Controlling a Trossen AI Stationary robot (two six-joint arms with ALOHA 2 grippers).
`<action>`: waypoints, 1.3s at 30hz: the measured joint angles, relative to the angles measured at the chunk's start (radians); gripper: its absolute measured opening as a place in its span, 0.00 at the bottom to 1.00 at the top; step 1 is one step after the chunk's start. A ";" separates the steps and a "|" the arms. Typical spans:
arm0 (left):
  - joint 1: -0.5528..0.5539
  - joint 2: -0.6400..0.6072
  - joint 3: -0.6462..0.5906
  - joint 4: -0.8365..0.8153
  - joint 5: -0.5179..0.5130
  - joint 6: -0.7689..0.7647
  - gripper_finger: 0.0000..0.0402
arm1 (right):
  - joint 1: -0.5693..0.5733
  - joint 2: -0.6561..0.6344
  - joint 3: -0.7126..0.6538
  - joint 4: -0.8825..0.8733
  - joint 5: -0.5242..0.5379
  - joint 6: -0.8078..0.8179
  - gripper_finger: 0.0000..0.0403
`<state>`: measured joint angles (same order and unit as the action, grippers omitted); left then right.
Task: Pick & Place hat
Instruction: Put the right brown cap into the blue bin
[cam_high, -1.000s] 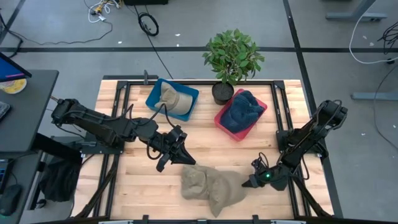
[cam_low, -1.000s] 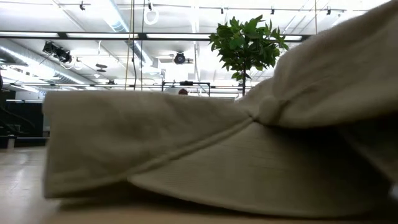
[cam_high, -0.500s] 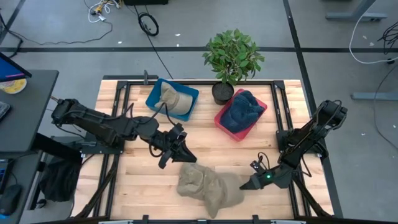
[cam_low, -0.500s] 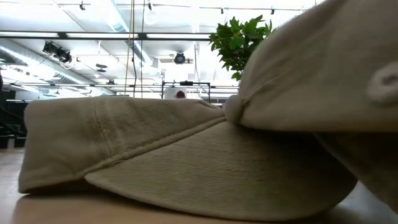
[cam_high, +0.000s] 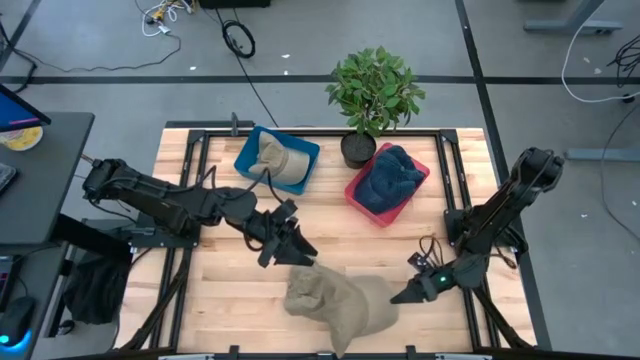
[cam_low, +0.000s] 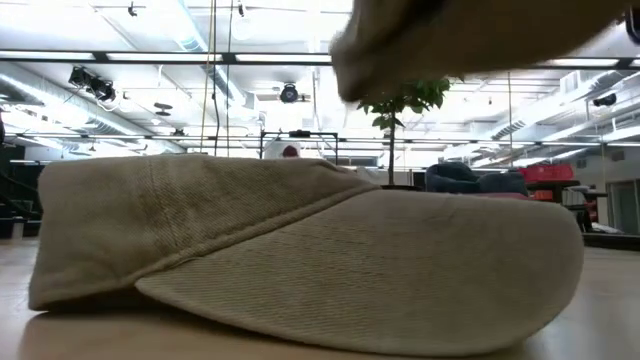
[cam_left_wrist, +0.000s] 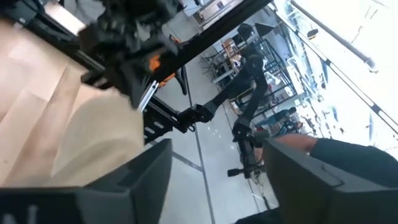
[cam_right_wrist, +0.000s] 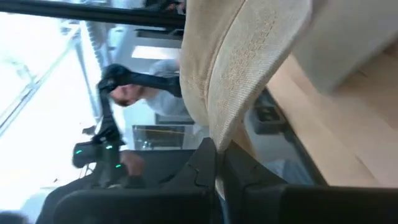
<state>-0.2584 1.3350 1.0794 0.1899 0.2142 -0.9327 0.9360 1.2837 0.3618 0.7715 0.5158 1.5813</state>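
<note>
- Khaki cotton hats (cam_high: 338, 305) lie in a loose pile on the near middle of the light wooden slatted table (cam_high: 330, 240), still outside any bin.
- At the far side, the blue plastic bin (cam_high: 277, 160) already holds one tan hat (cam_high: 280, 158), and the red plastic bin (cam_high: 387, 183) just right of it holds a dark blue hat (cam_high: 391, 176); that part of the sorting looks done.
- Between the two bins stands a leafy green potted plant (cam_high: 374, 95), which is not part of the job.
- The right gripper (cam_high: 407, 295) sits at the right edge of the pile; its wrist view shows the fingers pinched tight on a fold of khaki cloth (cam_right_wrist: 230, 81), with the fabric raised off the boards.
- The low view agrees: one hat (cam_low: 300, 265) rests flat on the table, while another piece of khaki (cam_low: 470, 35) hangs above it.
- The left gripper (cam_high: 296, 253) hovers just over the left far edge of the pile, fingers spread with nothing between them.
- As a judgement, the pick of one hat is just under way; the carry to a bin and the release remain, and the hat on the table is left after that.
</note>
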 joint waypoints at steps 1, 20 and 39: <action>0.000 0.000 0.000 -0.005 0.000 -0.003 0.66 | 0.000 -0.020 0.000 0.003 0.006 -0.027 0.01; 0.024 0.000 0.000 -0.043 -0.028 -0.099 0.74 | -0.012 -0.210 0.000 0.233 0.187 -0.609 0.01; 0.183 -0.001 0.001 0.112 -0.026 -0.112 0.74 | -0.104 -0.209 0.000 0.443 0.120 -0.846 0.01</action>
<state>-0.0758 1.3342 1.0801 0.3016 0.1884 -1.0449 0.8323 1.0744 0.3618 1.2142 0.6358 0.7353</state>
